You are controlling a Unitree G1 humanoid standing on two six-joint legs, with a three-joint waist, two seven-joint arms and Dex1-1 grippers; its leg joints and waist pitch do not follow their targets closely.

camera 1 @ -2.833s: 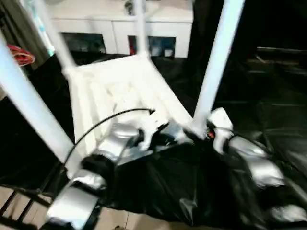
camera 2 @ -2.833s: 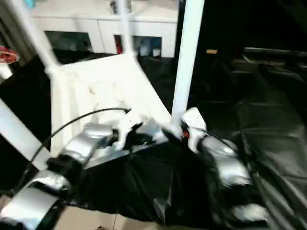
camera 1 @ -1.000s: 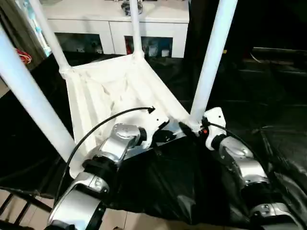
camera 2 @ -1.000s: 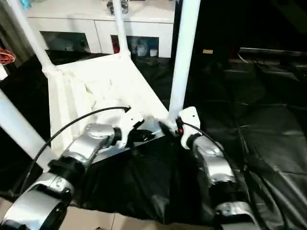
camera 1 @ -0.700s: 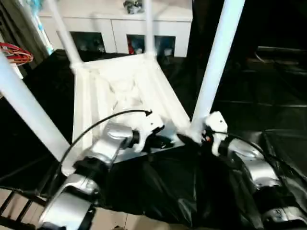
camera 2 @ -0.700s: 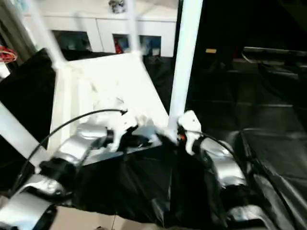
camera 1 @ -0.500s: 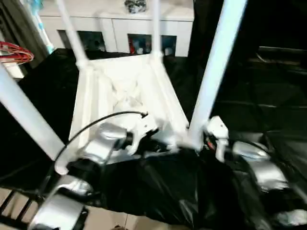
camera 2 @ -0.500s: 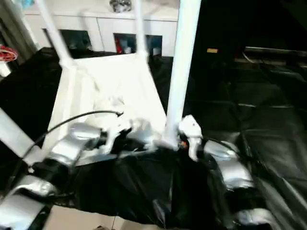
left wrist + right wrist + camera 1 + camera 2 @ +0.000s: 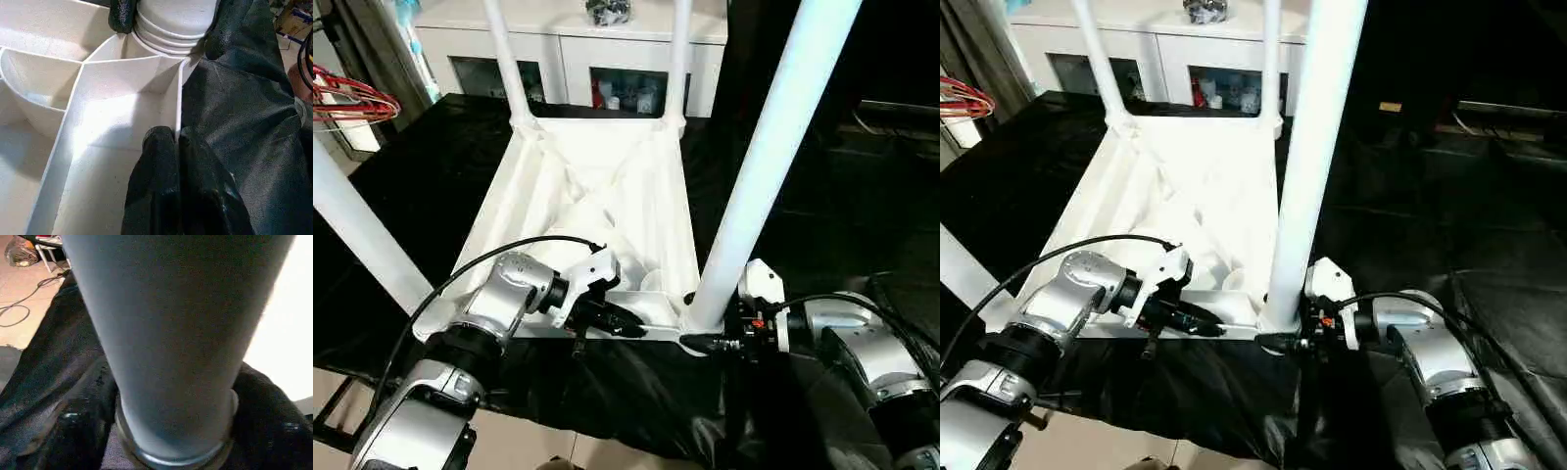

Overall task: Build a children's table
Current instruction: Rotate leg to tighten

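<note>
The white children's table (image 9: 597, 186) lies upside down on a black cloth, its ribbed X-braced underside facing up and its legs standing in the corner sockets. My left gripper (image 9: 631, 330) is shut on the thin near rim wall (image 9: 177, 98), one black finger (image 9: 156, 161) on each side of it. The right gripper (image 9: 700, 343) sits at the foot of the near right leg (image 9: 773, 166), its fingers (image 9: 83, 431) pressed against both sides of the leg's base collar. The near left leg (image 9: 362, 235) rises beside my left forearm.
A white cabinet (image 9: 607, 49) with glass-fronted compartments stands behind the table. A red wire object (image 9: 352, 98) hangs at the far left. The black cloth (image 9: 822, 196) spreads out to the right. Pale floor (image 9: 509, 441) shows below the near edge.
The table has turned and shifted to the right, and now looks more square-on. Both grippers stay at the near rim and the near right leg.
</note>
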